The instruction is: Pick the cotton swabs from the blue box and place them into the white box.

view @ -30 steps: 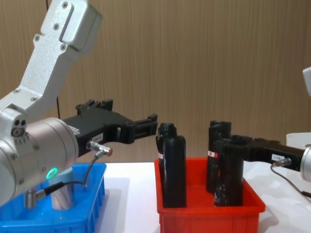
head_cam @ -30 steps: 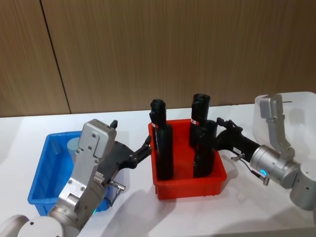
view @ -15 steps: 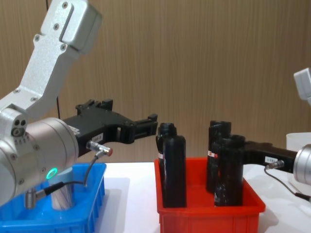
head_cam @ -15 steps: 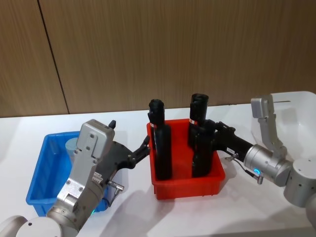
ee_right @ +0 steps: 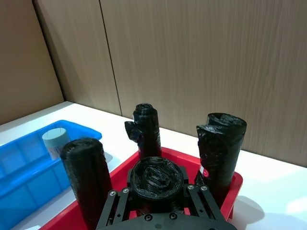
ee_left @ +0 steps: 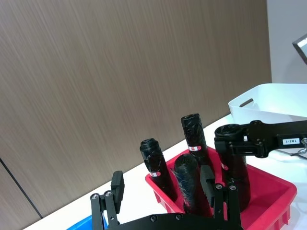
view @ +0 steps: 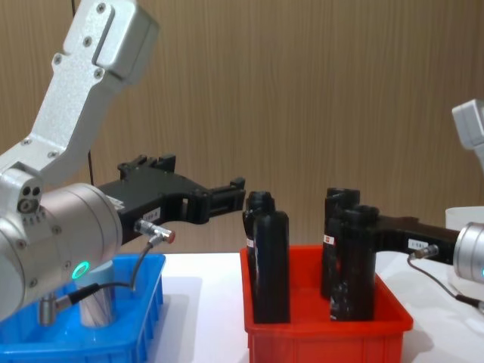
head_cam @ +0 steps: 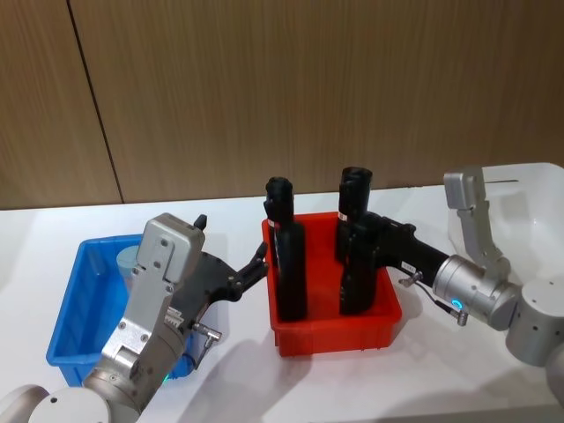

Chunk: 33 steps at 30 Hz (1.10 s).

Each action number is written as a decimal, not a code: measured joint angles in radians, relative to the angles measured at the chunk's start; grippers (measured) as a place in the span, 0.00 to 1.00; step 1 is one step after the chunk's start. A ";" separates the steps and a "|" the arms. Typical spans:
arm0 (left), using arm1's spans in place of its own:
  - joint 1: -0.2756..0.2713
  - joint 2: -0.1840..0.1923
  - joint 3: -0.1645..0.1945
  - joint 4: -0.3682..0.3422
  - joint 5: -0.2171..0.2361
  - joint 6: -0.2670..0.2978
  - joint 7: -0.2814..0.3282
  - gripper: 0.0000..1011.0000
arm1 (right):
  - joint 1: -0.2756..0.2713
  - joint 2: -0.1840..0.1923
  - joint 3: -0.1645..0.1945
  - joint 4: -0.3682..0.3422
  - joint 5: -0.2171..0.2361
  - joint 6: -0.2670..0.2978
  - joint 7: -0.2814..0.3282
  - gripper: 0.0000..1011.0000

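Cotton swabs [head_cam: 132, 260] sit in the blue box [head_cam: 77, 304], the white box [head_cam: 529, 207] is far right, and the right gripper [head_cam: 359, 240] is closing on what looks like a roll of black bags [head_cam: 354, 278] in the red bin [head_cam: 339, 330], while the left gripper [head_cam: 256, 264], fingers spread, hovers between blue and red.

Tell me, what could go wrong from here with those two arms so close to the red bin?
The right end effector is closing around a roll of black bags in the red bin, not a cotton swab tub; that would likely put the wrong item in the white box. Lifting it could knock the rolls beside it. The left end effector sits open near another roll and may bump it.
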 joint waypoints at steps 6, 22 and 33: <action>0.000 0.000 0.000 0.000 0.000 0.000 0.000 0.99 | -0.043 0.018 0.006 -0.107 0.001 0.030 -0.012 0.45; 0.000 0.000 0.000 0.000 0.000 0.000 0.000 0.99 | -0.194 0.102 0.053 -0.532 0.034 0.161 -0.133 0.36; 0.000 0.000 0.000 0.000 0.000 0.000 0.000 0.99 | -0.269 0.171 0.107 -0.743 0.048 0.228 -0.257 0.34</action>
